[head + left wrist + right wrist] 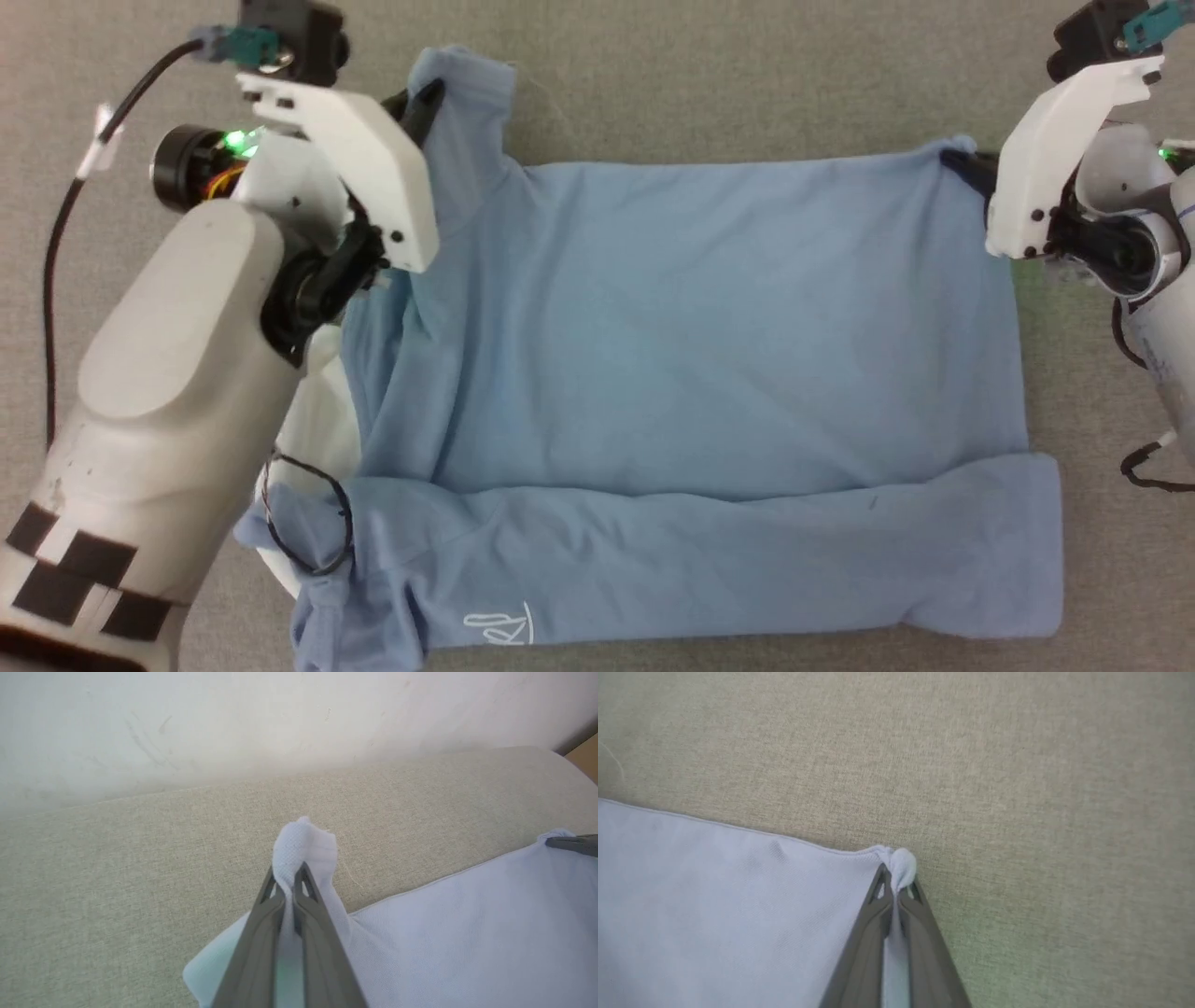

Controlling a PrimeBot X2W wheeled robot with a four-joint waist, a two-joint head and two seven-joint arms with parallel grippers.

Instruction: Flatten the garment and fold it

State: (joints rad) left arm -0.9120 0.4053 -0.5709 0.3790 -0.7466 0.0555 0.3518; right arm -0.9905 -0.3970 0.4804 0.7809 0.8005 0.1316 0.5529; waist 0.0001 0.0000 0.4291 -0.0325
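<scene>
Light blue shirt (709, 327), part-folded, mid-desk (653, 93): left hand (289, 877) and right hand (896, 877) each clenched on a far corner; risk: thin pinches slipping under uneven pull, rumpling the fold.

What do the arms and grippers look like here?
The left arm and right arm: pale rounded shells, white angular wrist brackets, green lights, teal connectors. The left bears black checker marks and a black cable. On left gripper and right gripper, long dark grey tapered fingers.
</scene>
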